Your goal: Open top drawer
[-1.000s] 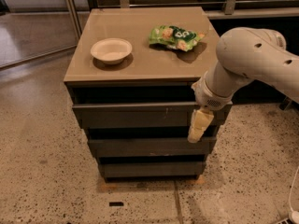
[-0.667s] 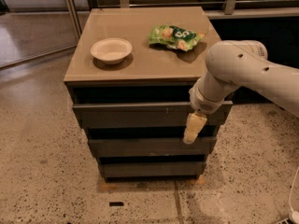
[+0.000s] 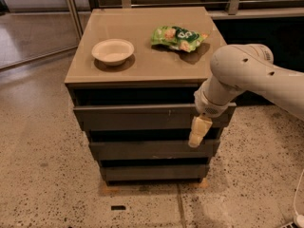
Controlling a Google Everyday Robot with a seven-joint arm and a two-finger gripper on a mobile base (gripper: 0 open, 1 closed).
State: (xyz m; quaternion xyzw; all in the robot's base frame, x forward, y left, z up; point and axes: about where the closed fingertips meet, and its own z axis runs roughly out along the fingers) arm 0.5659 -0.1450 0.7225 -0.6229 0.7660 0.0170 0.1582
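Top drawer (image 3: 137,118) sits in the middle of the frame, the widest of three dark grey fronts stacked under the counter (image 3: 142,72), with two small pale marks right of its centre. A dark gap runs between its upper edge and the counter slab. Its front looks to stand a little proud of the two below, though I cannot be sure it has come out at all.

My pincer (image 3: 198,132) hangs right of centre, pointing downward in front of the right end of that drawer's face. Its pale tip crosses the lower edge and reaches the dark gap above the middle drawer (image 3: 142,149). Whether it is spread or pressed together I cannot tell. My arm (image 3: 247,75) comes in from the right edge of the frame and bends down to it.

The front has no handle, so I judge the edge is all I have to work with. I should catch only the top drawer's lip, keeping the tip clear of the middle drawer so that one is not dragged along. Then I should pull straight toward the bottom of the frame, square to the face. I am well off to the right end, so a slow, even draw matters, or the drawer may skew and bind.

A white bowl (image 3: 113,51) and a green snack bag (image 3: 178,37) rest on the counter in the upper part of the frame. A jerk could shake them.
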